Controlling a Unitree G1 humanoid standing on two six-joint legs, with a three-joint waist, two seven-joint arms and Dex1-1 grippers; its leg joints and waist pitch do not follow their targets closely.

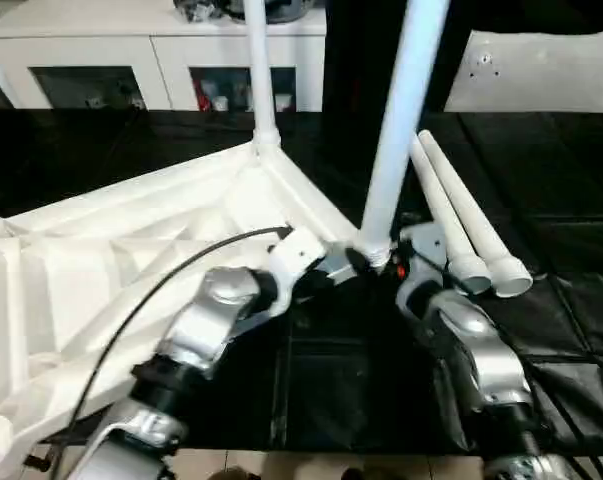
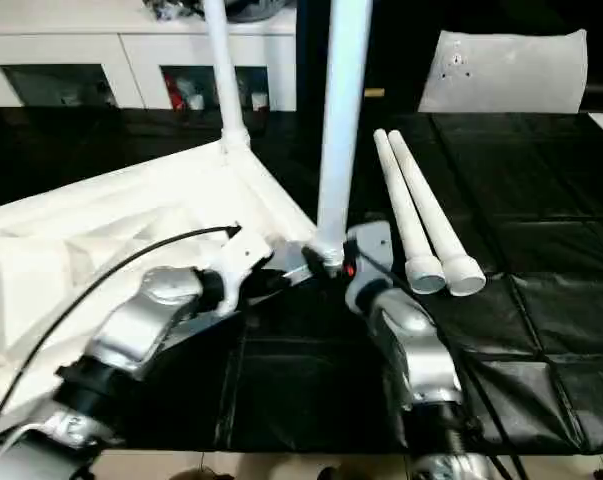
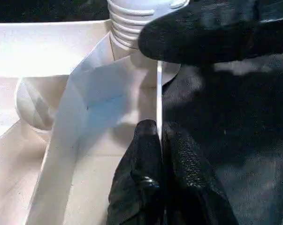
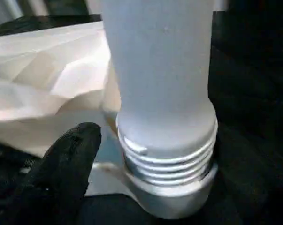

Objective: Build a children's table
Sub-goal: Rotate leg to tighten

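The upturned tabletop (image 1: 131,250) lies on the black worktop (image 1: 561,330), its near corner wall pinched in the closed left gripper (image 3: 159,140), while the right gripper (image 1: 386,262), whose finger spread cannot be told, meets the threaded leg (image 1: 401,120) standing in that corner's socket.

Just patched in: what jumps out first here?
A white leg stands tilted at the near corner socket of the upturned tabletop, its threads still exposed, with both arms meeting there. Another leg already stands at the far corner, and two spare legs lie to the right.
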